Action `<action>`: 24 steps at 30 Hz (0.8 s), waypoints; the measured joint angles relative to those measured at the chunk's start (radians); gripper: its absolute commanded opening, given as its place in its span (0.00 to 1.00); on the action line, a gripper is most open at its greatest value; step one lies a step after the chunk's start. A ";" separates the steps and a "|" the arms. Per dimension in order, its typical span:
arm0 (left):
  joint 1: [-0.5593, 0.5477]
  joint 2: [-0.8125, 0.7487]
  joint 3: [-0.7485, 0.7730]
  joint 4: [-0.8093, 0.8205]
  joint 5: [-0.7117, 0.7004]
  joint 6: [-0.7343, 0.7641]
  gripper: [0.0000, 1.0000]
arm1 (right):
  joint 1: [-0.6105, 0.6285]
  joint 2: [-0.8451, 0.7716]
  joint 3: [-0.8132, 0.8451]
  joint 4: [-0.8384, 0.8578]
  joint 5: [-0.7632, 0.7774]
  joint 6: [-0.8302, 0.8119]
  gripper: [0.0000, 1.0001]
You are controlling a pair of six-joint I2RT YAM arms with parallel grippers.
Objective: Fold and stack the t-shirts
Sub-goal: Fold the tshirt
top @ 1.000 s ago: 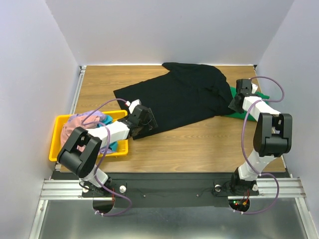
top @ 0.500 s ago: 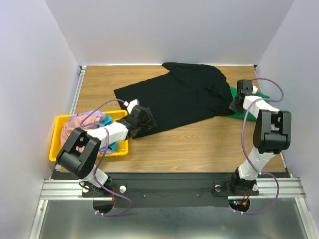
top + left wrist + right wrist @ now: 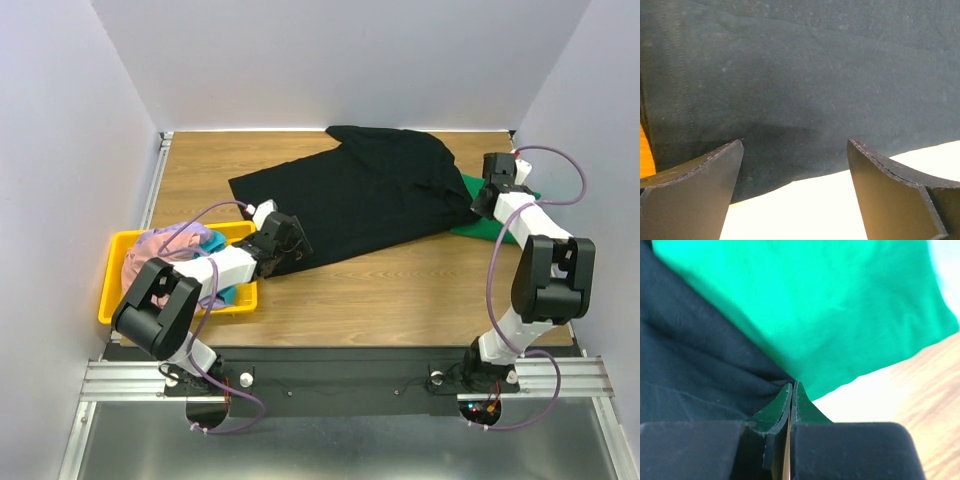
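Note:
The large black t-shirt lies spread across the back of the wooden table. A green t-shirt lies partly under its right edge. My left gripper is open at the shirt's near-left hem. In the left wrist view the black cloth fills the frame, and its hem runs between the gripper's spread fingers. My right gripper is shut at the black shirt's right edge. In the right wrist view its tips pinch puckered black cloth beside the green shirt.
A yellow bin stands at the left edge. It holds a dusty-pink tee, a lavender one and a teal one. Bare wooden table lies in front of the black shirt. Walls close in on both sides.
My right gripper has moved right and slightly back, drawing the black shirt's right edge with it. My left gripper has stayed in place at the near hem.

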 measured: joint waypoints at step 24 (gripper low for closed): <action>-0.104 -0.138 -0.094 -0.098 0.024 -0.055 0.99 | -0.008 -0.161 -0.103 -0.170 0.148 0.053 0.00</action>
